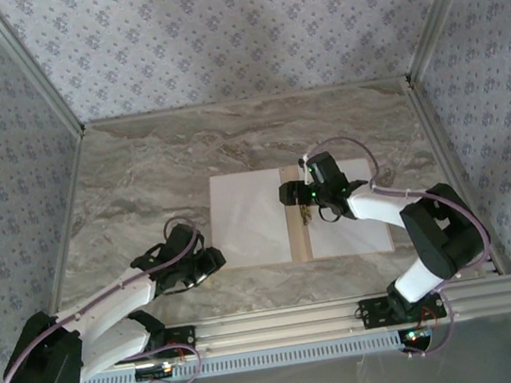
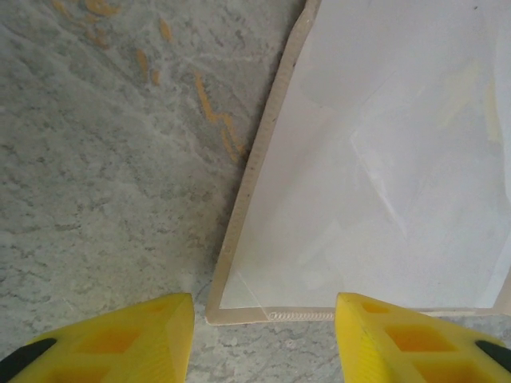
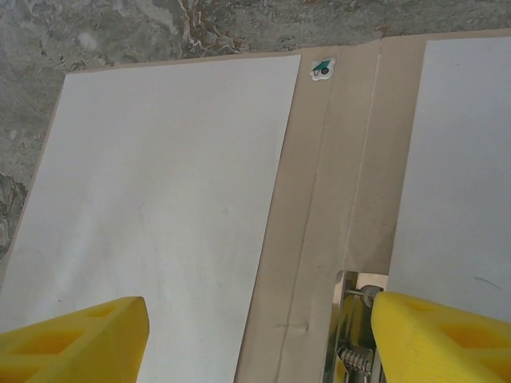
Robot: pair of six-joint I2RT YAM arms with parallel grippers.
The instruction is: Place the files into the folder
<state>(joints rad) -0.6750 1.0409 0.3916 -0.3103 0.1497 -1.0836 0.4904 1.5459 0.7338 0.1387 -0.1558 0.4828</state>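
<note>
My left fingers [image 1: 214, 260] stand apart with nothing between them, at the lower left of the overhead view, just off the near left corner of the open tan folder [image 2: 239, 215]. In my left wrist view that corner sits at the bottom centre, in the gap between the two yellow tips, with grey marbled tabletop [image 2: 104, 159] to its left. A white sheet [image 2: 383, 159] lies flat on that leaf and fills the right of the frame, inside the cardboard border. My right fingers [image 1: 300, 200] are spread wide and hold nothing, over the middle of the folder. In my right wrist view they straddle the spine [image 3: 335, 159]: one tip at lower left over the same white sheet, the other at lower right over the second white sheet [image 3: 459, 159] on the other leaf. A metal spring clip [image 3: 355, 335] shows on the spine just beside that right tip, and a small green sticker [image 3: 322, 69] sits at the spine's top end.
</note>
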